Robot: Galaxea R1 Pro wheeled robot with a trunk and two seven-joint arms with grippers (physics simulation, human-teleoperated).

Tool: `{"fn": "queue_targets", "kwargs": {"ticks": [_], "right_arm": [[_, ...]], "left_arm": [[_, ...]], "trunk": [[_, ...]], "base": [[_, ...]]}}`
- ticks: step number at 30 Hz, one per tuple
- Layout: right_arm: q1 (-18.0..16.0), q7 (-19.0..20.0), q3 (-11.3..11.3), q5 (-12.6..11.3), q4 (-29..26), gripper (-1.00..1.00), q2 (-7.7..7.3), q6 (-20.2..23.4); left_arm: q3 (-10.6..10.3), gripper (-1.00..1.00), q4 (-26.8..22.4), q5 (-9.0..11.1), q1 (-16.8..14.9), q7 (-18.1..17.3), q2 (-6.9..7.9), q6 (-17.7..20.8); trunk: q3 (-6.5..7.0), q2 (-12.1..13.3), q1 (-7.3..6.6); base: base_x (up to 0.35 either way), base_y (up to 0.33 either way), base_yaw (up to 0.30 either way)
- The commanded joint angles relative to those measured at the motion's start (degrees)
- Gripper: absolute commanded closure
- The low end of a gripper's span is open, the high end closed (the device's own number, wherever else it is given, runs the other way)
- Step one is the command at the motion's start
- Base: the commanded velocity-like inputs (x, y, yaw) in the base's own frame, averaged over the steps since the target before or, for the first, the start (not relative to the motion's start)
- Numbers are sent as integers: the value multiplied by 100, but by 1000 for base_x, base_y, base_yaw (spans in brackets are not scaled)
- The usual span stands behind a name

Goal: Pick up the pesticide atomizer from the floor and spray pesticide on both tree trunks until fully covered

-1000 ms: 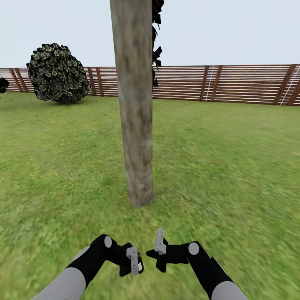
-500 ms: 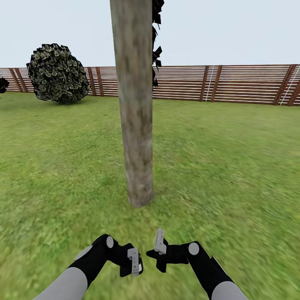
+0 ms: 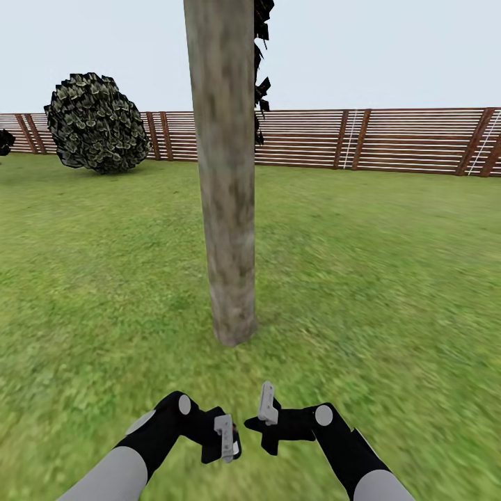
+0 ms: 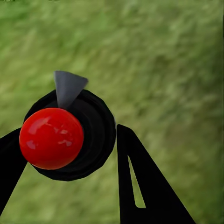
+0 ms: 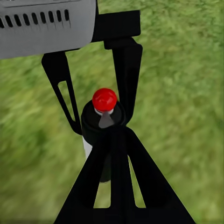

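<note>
A thick, pale mottled tree trunk [image 3: 226,174] rises straight ahead from the lawn, a short way beyond both grippers. My left gripper [image 3: 224,435] hangs low over the grass and is shut on the pesticide atomizer [image 4: 51,137], a black bottle with a round red cap and a grey nozzle. In the right wrist view the atomizer [image 5: 104,100] stands upright between the left gripper's black fingers [image 5: 128,84]. My right gripper [image 3: 266,403] is just beside the left one, its fingers closed together on nothing, with their tips [image 5: 114,133] close to the bottle.
Green grass [image 3: 390,264] spreads all around the trunk. A round leafy bush [image 3: 96,122] stands at the far left against the brown slat fence [image 3: 390,139]. Dark foliage [image 3: 261,90] pokes out behind the trunk.
</note>
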Motion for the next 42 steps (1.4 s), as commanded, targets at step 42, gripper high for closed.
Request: {"fn": "queue_targets", "kwargs": {"ticks": [42], "right_arm": [[-2,-4,-15,48,-8,100,-7,-30]], "left_arm": [[27,100,3,30,-1,-28,-143,-156]], "trunk": [[-5,-2,-1]], "base": [[0,0,0]]}}
